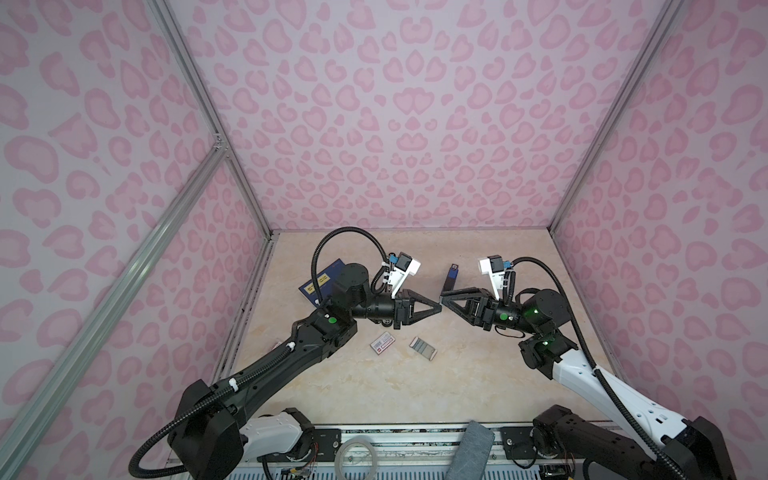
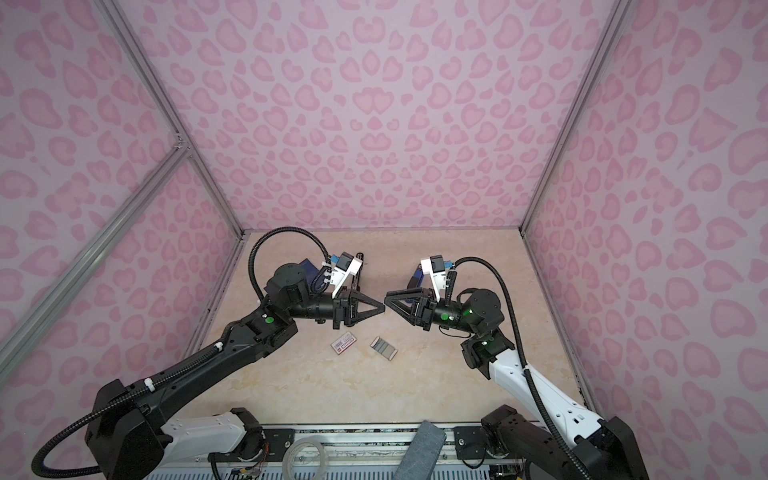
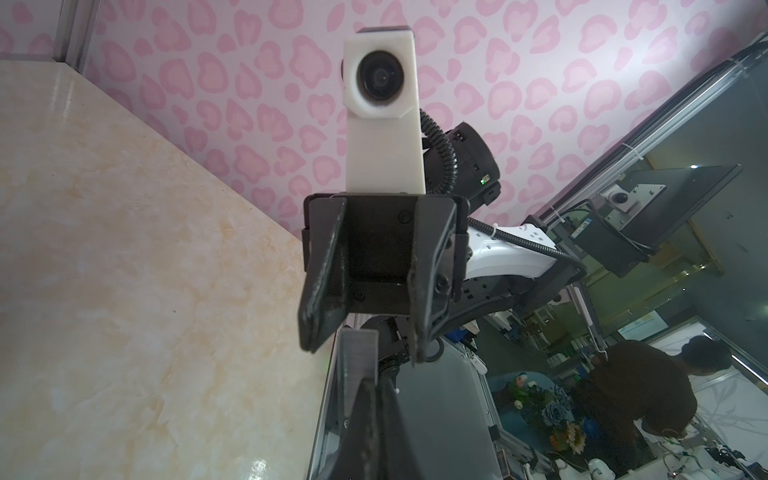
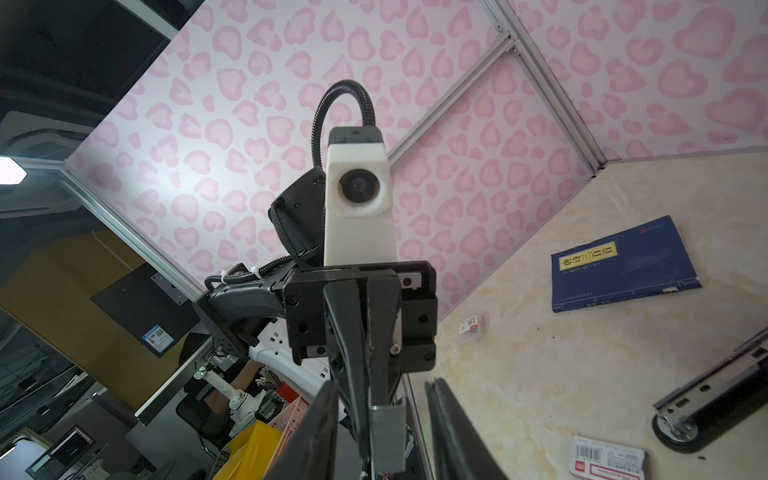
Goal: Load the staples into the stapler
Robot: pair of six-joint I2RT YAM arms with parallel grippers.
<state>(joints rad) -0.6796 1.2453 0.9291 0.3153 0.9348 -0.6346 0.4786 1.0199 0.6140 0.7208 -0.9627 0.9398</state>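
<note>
My left gripper [image 1: 439, 308] [image 3: 376, 388] is shut on a strip of staples [image 3: 358, 370] [image 4: 387, 432], a silvery channel held in the air and sticking out past its tips. Facing it tip to tip, my right gripper [image 1: 443, 300] [image 4: 380, 386] is open, one jaw on each side of the strip with a gap on both sides. More staples [image 1: 423, 348] [image 2: 383, 348] lie side by side in a flat tray on the table below. The stapler [image 4: 706, 407] [image 2: 359, 270], black with its silver rail exposed, lies behind my left wrist.
A white red-labelled box [image 1: 382, 343] [image 4: 606, 461] lies beside the tray. A dark blue booklet [image 1: 318, 284] [image 4: 623, 266] is at the back left. A dark blue object [image 1: 451, 276] lies behind my right gripper. Another small white box [image 4: 469, 326] sits by the left wall.
</note>
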